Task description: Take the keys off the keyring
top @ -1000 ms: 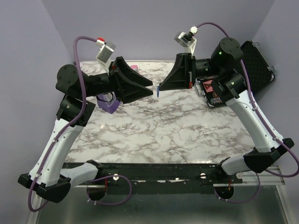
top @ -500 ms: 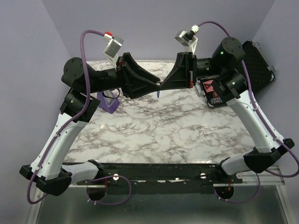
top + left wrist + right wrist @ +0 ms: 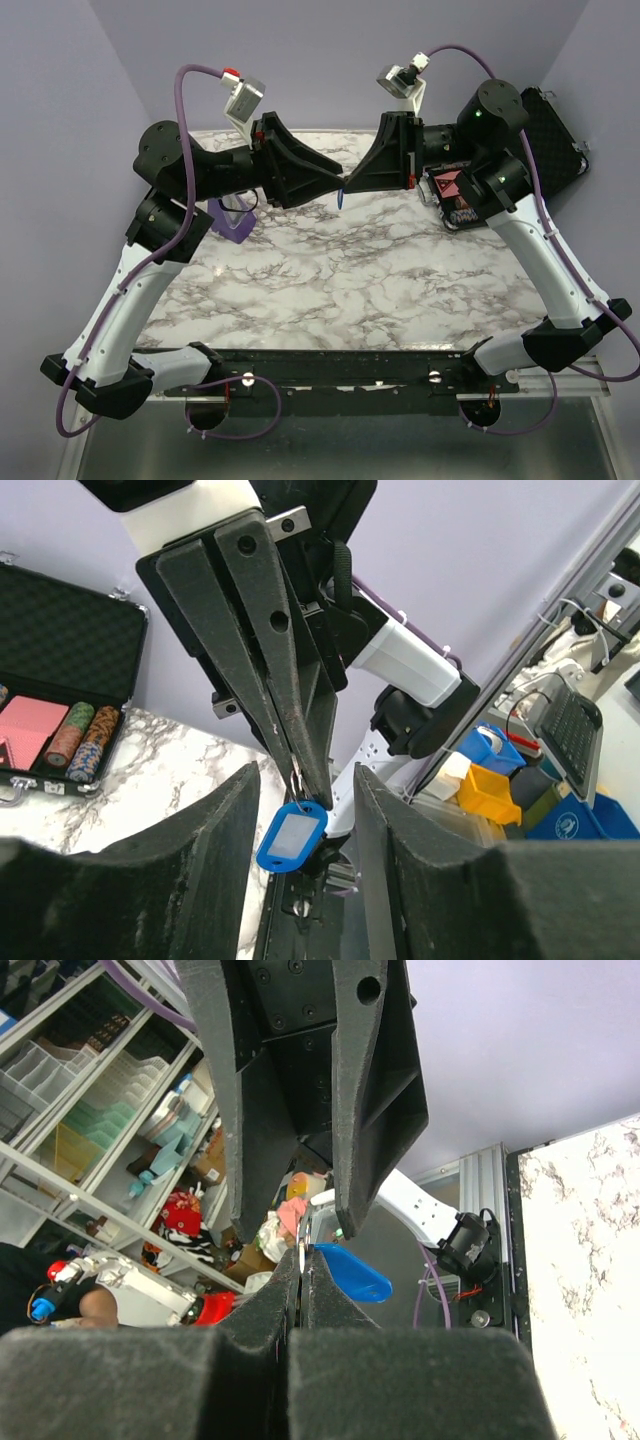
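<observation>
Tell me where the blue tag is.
Top view: the tag hangs from the right tool, between the open fingers of the left tool, above the table's far middle.

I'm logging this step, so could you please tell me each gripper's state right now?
Left gripper: open, either side of the blue key tag, not gripping it.
Right gripper: closed on the keyring.

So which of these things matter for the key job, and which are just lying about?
In the job: small bright-blue oblong key tag; right jaws shut on it; left jaws open around it.
Lying about: purple wedge-shaped object; black case of poker chips.
</observation>
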Robot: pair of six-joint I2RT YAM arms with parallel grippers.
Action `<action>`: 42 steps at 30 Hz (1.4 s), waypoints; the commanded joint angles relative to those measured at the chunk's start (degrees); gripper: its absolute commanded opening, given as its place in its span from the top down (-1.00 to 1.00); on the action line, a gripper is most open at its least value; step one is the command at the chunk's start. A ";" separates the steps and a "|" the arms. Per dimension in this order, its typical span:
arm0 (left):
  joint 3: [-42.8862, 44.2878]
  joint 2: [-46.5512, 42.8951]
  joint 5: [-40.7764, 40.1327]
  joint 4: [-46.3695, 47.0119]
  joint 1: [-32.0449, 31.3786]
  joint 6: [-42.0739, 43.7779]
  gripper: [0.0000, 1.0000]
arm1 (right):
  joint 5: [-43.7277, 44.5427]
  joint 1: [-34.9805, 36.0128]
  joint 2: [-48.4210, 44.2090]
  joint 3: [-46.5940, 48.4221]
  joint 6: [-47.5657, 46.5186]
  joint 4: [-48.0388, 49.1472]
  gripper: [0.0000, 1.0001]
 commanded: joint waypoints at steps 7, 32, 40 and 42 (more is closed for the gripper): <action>1.21 -0.73 -2.72 -2.59 -0.30 1.38 0.25 | 0.35 0.23 -0.39 1.59 0.44 1.12 0.99; 14.47 5.24 0.18 -26.65 -2.40 16.66 1.00 | -0.27 0.23 -0.13 1.76 -1.49 -2.21 0.99; 18.79 7.09 -1.58 -39.15 -3.46 25.46 1.00 | -0.18 0.32 1.54 5.19 -9.48 -14.42 0.99; 18.96 7.18 -1.40 -40.29 -3.46 26.51 1.00 | 0.08 0.23 1.81 5.89 -11.94 -18.20 0.99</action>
